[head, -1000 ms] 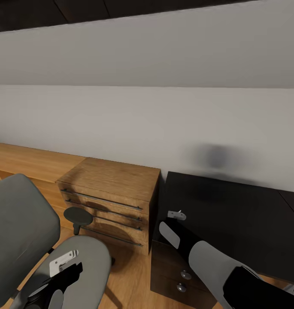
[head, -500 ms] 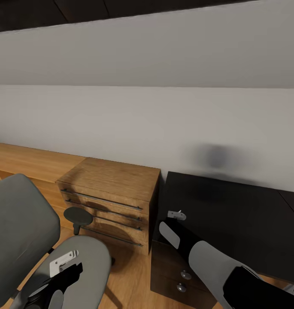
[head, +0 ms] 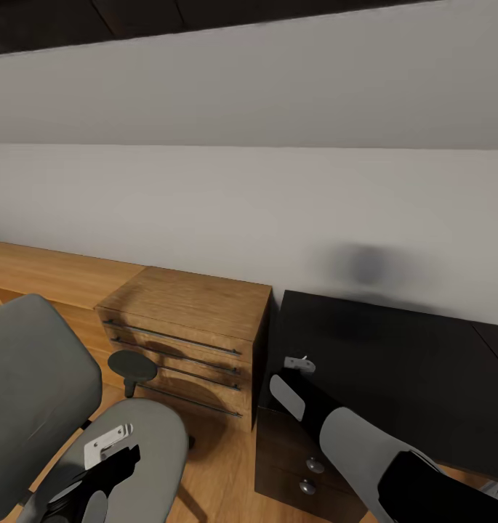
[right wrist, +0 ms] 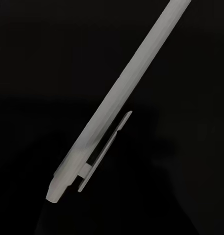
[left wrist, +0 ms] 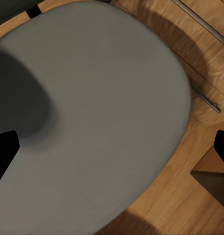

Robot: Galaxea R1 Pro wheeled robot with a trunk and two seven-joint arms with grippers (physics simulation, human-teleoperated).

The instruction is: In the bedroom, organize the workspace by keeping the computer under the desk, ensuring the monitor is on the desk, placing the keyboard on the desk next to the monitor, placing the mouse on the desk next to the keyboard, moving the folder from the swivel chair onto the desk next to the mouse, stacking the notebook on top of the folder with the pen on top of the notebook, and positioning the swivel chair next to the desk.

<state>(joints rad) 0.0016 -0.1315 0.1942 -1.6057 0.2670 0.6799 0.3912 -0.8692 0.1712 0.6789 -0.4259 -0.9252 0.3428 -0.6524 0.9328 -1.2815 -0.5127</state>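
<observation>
The chair (head: pixel 38 392) is sitting at 8 o'clock in the head view, with its seat (left wrist: pixel 92 98) showing bare grey; by that, the folder is probably off it already. The left hand (left wrist: pixel 112 149) is hovering over the seat, its fingertips (left wrist: pixel 4 152) spread wide with nothing between them.

A wooden chest (head: pixel 187 330) is standing at 6 o'clock, between the chair and the table (head: pixel 408 370); so the chair is likely not placed by the table yet.

The table is lying at 4 o'clock, its black top bare where it is showing. The right hand (head: pixel 299 363) is reaching over its near corner; whether it is open or closed I cannot tell. The pen (right wrist: pixel 112 105) is appearing close before the right wrist camera, against plain black, seemingly the table top. Whether it is lying there or being gripped I cannot tell; no notebook is lying under it, so stacking it is probably left to do.
</observation>
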